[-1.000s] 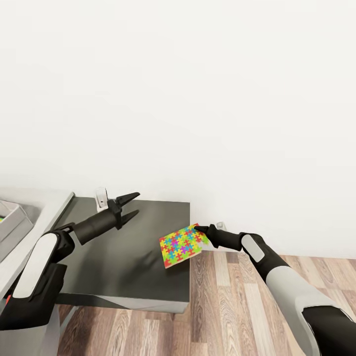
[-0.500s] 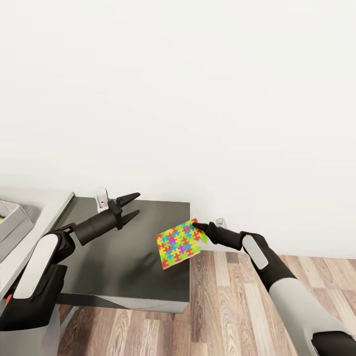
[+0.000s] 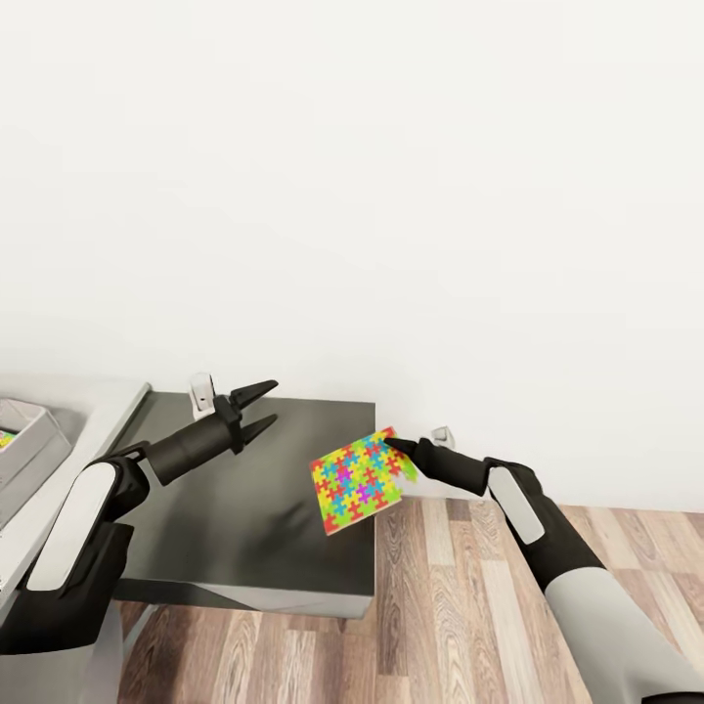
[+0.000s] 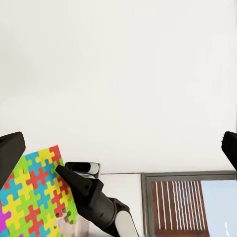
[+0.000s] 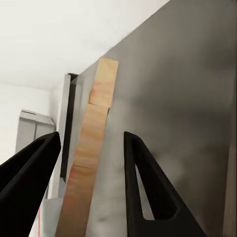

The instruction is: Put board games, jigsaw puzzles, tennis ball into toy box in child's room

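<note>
While the right pincer (image 3: 396, 448) pinches the puzzle (image 3: 358, 479) | puzzle now raised, tilted over the bench's (image 3: 244, 508) right edge | left pincer (image 3: 256, 408) spread, empty | toy box (image 3: 24, 445) far left.

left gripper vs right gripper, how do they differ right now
The left gripper is open and empty, while the right gripper is shut on the jigsaw puzzle, pinching its edge. The left gripper hangs over the table, on its dark grey wing; the right gripper is at that wing's corner, out over the wood floor. Both are black two-finger grippers on black and light grey arms.
</note>
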{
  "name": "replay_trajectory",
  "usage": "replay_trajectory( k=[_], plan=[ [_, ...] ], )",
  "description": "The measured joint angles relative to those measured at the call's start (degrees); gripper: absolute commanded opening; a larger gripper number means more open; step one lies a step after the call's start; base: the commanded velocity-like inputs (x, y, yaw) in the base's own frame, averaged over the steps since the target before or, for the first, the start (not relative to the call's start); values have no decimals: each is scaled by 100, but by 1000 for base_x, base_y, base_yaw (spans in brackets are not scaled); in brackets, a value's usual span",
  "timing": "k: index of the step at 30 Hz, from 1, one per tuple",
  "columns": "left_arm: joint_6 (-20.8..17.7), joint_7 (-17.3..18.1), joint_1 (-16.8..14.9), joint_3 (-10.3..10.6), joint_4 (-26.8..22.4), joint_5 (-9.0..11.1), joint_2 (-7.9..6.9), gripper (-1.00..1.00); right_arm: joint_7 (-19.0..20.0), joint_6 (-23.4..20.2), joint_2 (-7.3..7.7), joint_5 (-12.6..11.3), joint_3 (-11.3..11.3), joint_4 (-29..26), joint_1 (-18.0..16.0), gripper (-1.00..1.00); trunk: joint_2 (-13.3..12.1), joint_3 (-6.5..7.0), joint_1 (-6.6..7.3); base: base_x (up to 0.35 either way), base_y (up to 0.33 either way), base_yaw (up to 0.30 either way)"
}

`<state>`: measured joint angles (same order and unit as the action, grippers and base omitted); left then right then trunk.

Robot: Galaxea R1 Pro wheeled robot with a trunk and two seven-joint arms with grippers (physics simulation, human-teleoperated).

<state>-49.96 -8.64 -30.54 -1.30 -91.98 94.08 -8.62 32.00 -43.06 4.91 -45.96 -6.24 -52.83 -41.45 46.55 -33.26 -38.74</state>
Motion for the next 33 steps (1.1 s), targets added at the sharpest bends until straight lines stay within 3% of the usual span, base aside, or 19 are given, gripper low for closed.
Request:
replay_trajectory(
  k=[3,10,16,27,33],
  plan=[
    [0,40,0,2,0,0,0,100,10,1,138,-8,0,-119,10,-100,-120,54,66,0,0,0],
    [-1,66,0,3,0,-1,0,100,20,1,304,-27,-1,-266,22,-100,-402,180,220,0,0,0],
    [-1,68,4,3,0,-1,0,100,21,-34,349,-42,2,-339,21,-100,-643,291,352,0,0,0],
    [-53,102,2,-5,0,5,-3,100,-1,-522,386,-47,22,-650,19,-100,-1084,565,594,0,0,0],
    [-131,123,1,-9,0,7,-1,100,-4,-598,547,-52,25,-878,25,-100,-1326,727,726,0,0,0]
  ],
)
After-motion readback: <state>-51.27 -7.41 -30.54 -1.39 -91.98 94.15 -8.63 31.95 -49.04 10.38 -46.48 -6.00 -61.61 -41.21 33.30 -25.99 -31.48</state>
